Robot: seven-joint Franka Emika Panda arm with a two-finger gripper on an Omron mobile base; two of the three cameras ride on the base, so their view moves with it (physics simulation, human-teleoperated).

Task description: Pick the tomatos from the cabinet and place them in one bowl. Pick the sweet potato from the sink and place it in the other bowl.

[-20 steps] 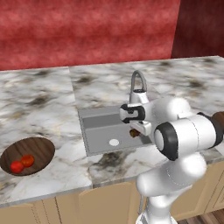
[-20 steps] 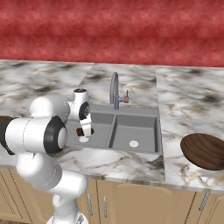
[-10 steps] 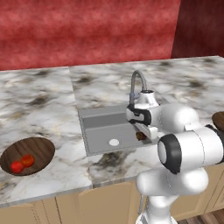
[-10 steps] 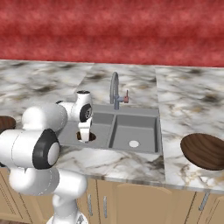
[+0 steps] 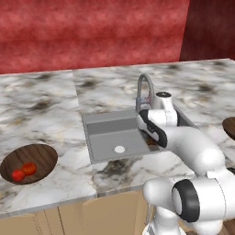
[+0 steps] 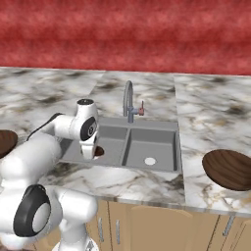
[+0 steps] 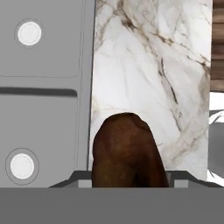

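Left base view: sink [image 5: 114, 133] is the landmark. Gripper [image 5: 153, 140] hangs over the right edge of the sink; a brown sweet potato [image 5: 151, 140] peeks from under the hand. Bowl [image 5: 28, 163] on the counter [image 5: 50, 105] well left of the sink holds two tomatos [image 5: 23, 171], touching. Rim of a second bowl [image 5: 229, 127] sits at the frame edge right of the sink.

Right base view: gripper [image 6: 96, 153] over the sink's [image 6: 142, 144] left basin, sweet potato [image 6: 98, 151] at its tip. Empty bowl [image 6: 229, 169] right of the sink; faucet [image 6: 128, 100] behind it.

Hand view: jaws clamped on the sweet potato [image 7: 126, 151], above marble counter [image 7: 148, 78] just beside the sink [image 7: 43, 87] edge.
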